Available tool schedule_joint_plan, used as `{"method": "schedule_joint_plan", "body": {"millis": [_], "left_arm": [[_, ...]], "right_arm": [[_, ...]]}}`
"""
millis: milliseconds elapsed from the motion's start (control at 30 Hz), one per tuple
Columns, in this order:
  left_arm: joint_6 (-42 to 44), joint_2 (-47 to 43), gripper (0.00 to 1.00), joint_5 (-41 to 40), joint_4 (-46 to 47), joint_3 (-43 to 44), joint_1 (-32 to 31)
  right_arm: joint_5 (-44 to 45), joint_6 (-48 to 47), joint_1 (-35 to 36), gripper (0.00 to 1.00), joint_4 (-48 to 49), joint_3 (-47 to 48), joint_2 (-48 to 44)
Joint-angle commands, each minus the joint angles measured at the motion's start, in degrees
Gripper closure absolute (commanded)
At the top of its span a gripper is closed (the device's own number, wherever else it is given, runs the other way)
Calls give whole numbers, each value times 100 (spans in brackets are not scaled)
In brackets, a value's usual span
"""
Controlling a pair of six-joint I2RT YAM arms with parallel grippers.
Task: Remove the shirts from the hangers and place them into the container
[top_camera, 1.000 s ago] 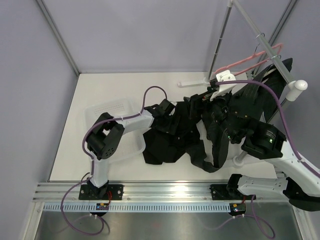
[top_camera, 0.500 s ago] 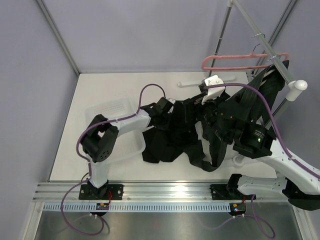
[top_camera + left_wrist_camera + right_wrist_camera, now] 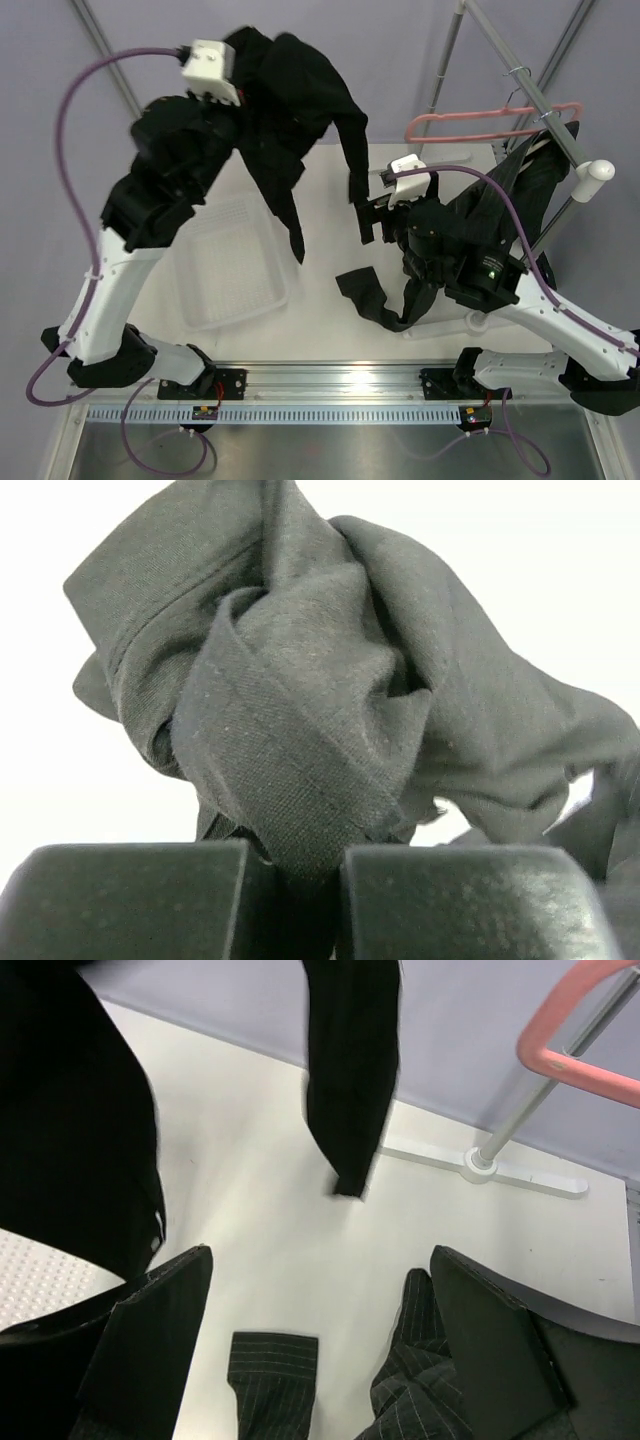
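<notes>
Shirts like these are limp, light cloth that sags and trails its sleeves, so a pinch on a bunched fold should hold best. Nearest, the container (image 3: 200, 310) sits on the table (image 3: 320, 330) with nothing visible in it. To its right, the pinstriped shirt (image 3: 375, 295) sprawls from the table up toward the rack (image 3: 598, 170). The right gripper (image 3: 320, 1340) gapes wide above it, holding nothing. Higher and farther back, the left gripper (image 3: 290, 880) is clamped tight on a wad of the black shirt (image 3: 290, 80), which dangles clear of the table. Beyond, the pink hanger (image 3: 480, 122) hangs bare.
</notes>
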Motion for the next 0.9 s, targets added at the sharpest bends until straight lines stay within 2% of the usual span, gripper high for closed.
{"method": "schedule_joint_plan", "body": {"millis": [0, 100, 167, 200, 367, 500, 667, 867], "left_arm": [[580, 85, 100, -669, -710, 809, 15], [719, -169, 100, -1136, -694, 442, 23], [756, -555, 100, -1382, -343, 3, 41], [756, -678, 100, -1435, -246, -338, 58], [922, -1285, 100, -1690, 361, -825, 67], [1107, -1444, 100, -1629, 476, -510, 76], [1257, -1506, 100, -1462, 283, 282, 76], [1380, -2164, 100, -1760, 291, -7, 67]], "right_arm": [[-14, -57, -22, 0, 20, 180, 113], [-163, 57, -31, 1, -24, 207, 52], [-356, 84, -22, 0, -59, 233, 34], [-375, 119, -31, 1, -112, 311, 42], [-611, 382, -31, 0, -226, 295, -10], [-726, 479, -31, 1, -191, 216, -37], [-955, 585, -31, 1, -182, 119, 16], [-964, 637, -31, 0, -200, 92, 95]]}}
